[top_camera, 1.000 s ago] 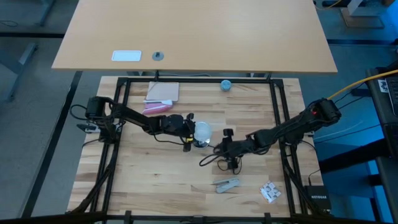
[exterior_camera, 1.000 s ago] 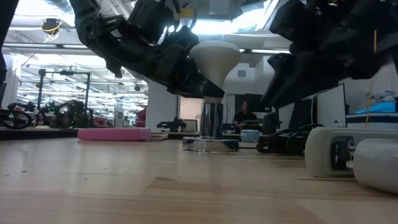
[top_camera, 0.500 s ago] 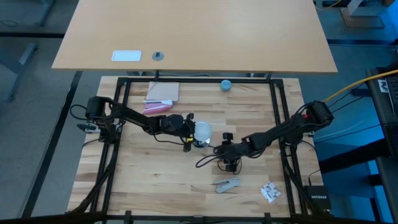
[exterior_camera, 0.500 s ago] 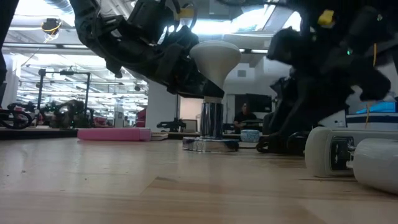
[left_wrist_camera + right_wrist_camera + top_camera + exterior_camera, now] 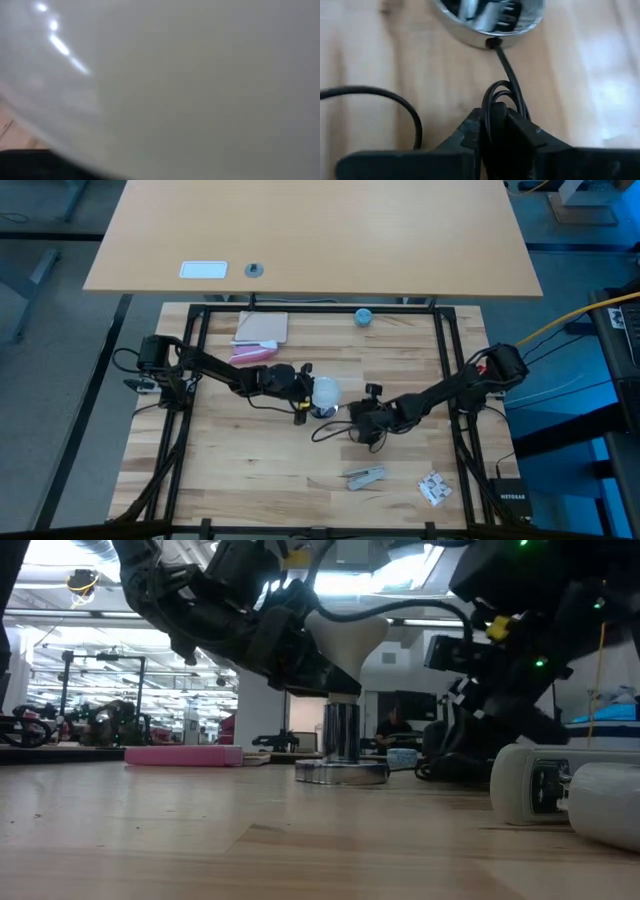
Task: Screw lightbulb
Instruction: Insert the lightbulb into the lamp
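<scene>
Clenching the lightbulb (image 5: pixel 345 635), the left claw (image 5: pixel 305 392) risks cross-threading if the right claw (image 5: pixel 496 131), pinching the black cord (image 5: pixel 509 80), tugs the chrome base (image 5: pixel 341 772).

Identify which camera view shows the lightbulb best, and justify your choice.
The low view: the lightbulb shows in profile, dome above its neck, over the silver lamp base, with the left gripper around it. The high view shows a small white spot; the left wrist view, only white; the right wrist view, nothing.
</scene>
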